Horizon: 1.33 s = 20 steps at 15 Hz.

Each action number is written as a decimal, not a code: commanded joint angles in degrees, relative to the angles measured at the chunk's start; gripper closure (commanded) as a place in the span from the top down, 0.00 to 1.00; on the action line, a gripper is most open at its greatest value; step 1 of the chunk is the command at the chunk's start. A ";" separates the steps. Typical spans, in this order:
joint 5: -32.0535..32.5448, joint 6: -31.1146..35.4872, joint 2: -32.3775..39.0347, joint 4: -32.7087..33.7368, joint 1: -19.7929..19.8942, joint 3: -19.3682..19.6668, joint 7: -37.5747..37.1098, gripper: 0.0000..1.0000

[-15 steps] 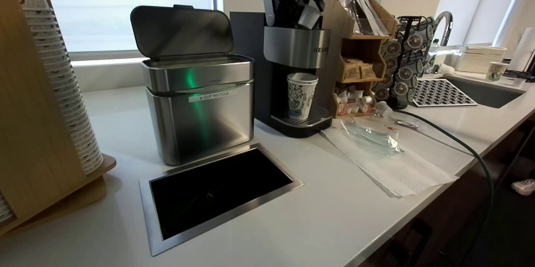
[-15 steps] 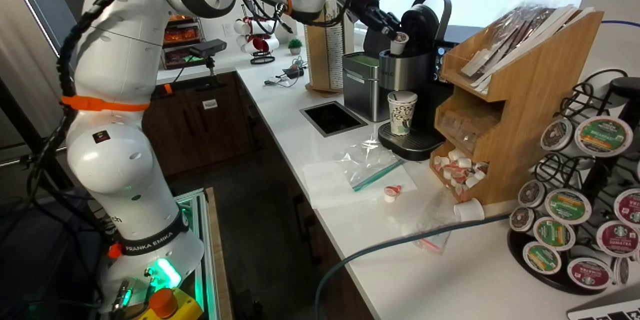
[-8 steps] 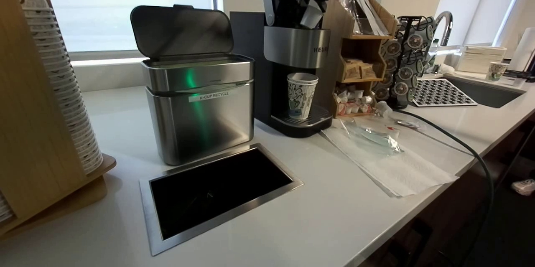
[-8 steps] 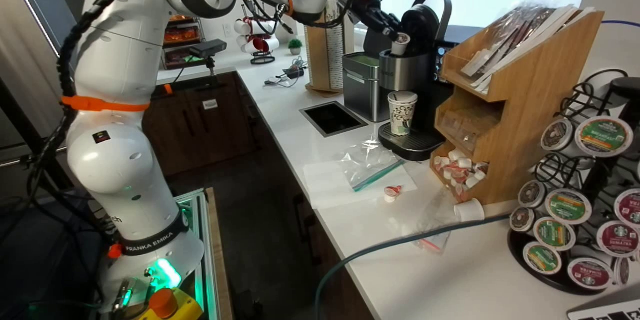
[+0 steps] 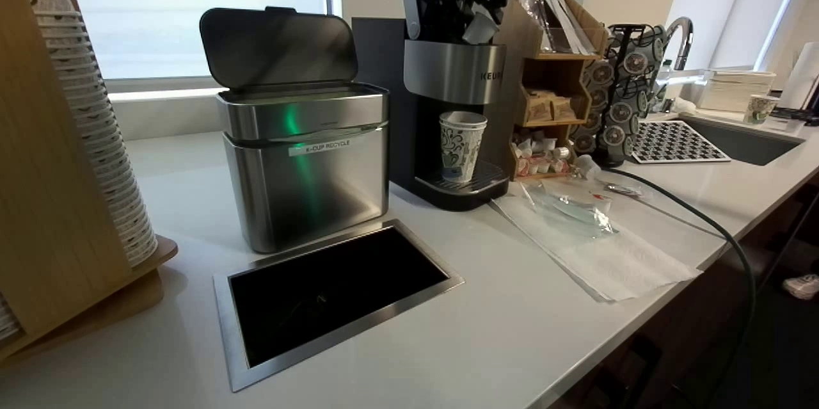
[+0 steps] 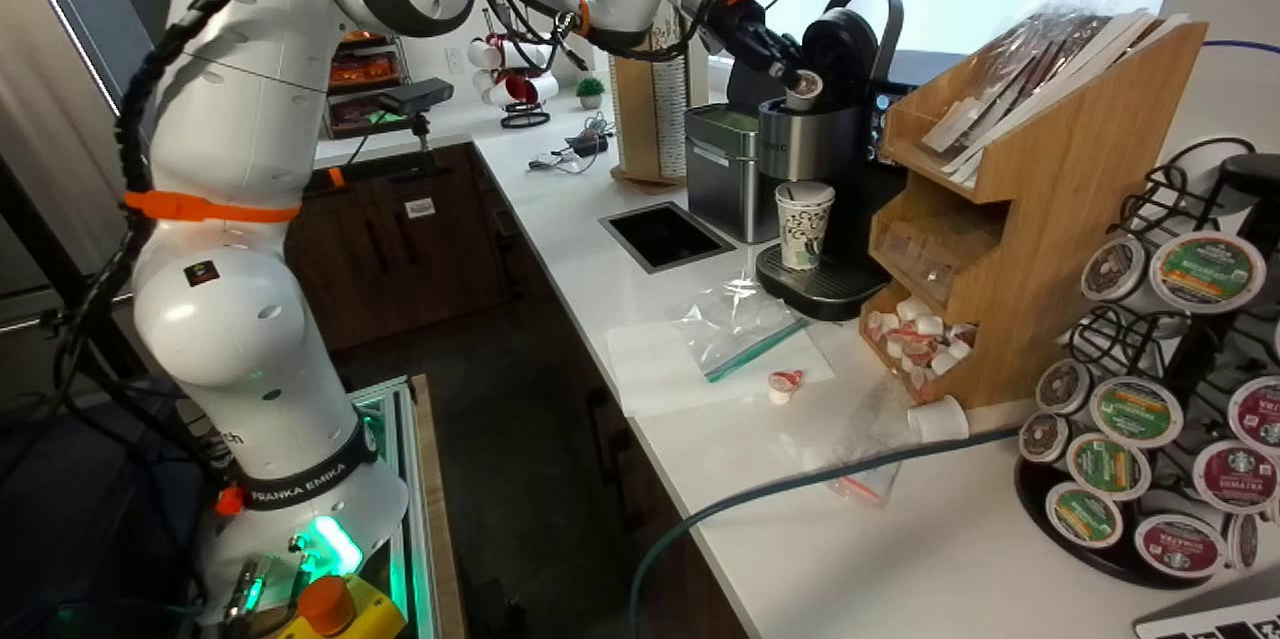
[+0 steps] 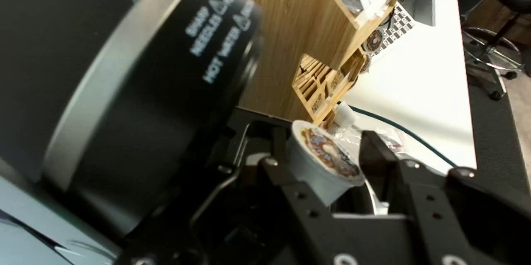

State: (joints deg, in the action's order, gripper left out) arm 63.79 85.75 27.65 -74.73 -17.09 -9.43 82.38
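Your gripper (image 7: pixel 325 149) clasps the K-Cup pod (image 7: pixel 322 165), tilted, at the top front of the open Keurig coffee maker (image 5: pixel 451 75). Loading seems in hand; next, you likely need to release it into the pod holder.

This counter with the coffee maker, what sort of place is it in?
Probably an office or workplace coffee corner, judging by the Keurig coffee maker, the steel bin labelled K-CUP RECYCLE and the stacked paper cups.
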 commanded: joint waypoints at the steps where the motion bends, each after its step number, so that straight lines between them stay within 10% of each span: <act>1: 0.90 0.09 0.61 0.52 -0.09 0.34 -0.42 0.31; 2: 0.93 0.43 0.46 0.66 -0.11 0.24 -0.46 0.73; 4: 0.23 1.34 -0.21 1.18 -0.02 -0.18 -0.90 0.70; 8: -1.64 1.73 -1.54 1.16 0.03 -1.07 -1.29 0.96; 20: -14.99 8.10 -9.38 -1.57 4.72 -2.74 3.01 1.00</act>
State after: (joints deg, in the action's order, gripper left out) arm 54.25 89.89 22.04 -73.43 -15.34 -10.98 82.45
